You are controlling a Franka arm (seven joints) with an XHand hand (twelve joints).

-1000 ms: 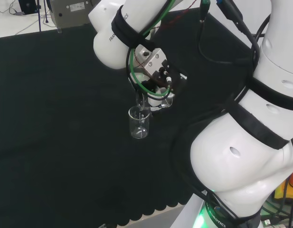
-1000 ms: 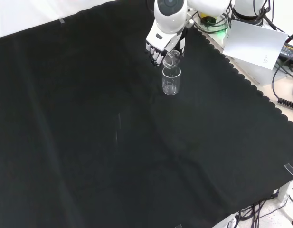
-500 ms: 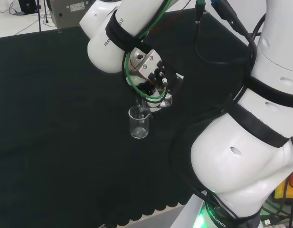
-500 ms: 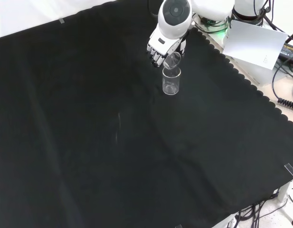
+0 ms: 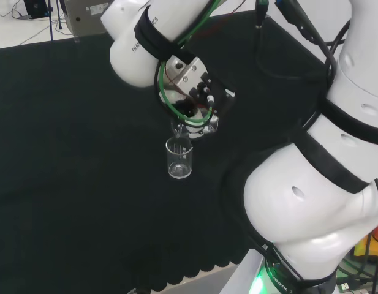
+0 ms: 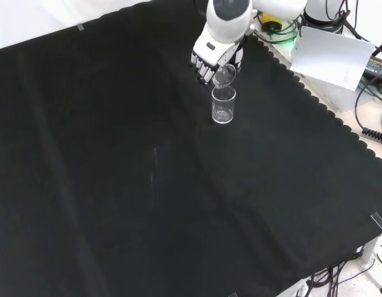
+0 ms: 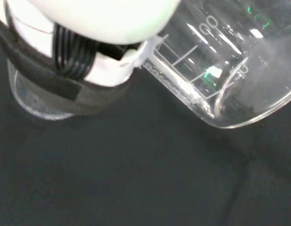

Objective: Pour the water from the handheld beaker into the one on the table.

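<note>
**Tilted beaker held over the standing one**

The worktop is draped in black cloth and is mostly bare. In the front view the arm's white link comes in from the top, and below it the hand has its fingers curled round the handheld beaker. That beaker is tipped over, its mouth angled down just above the rim of the table beaker, which stands upright on the cloth. In the head view the table beaker sits directly below the hand. The wrist view shows the handheld beaker lying steeply tilted, graduation marks on its clear wall.
</note>
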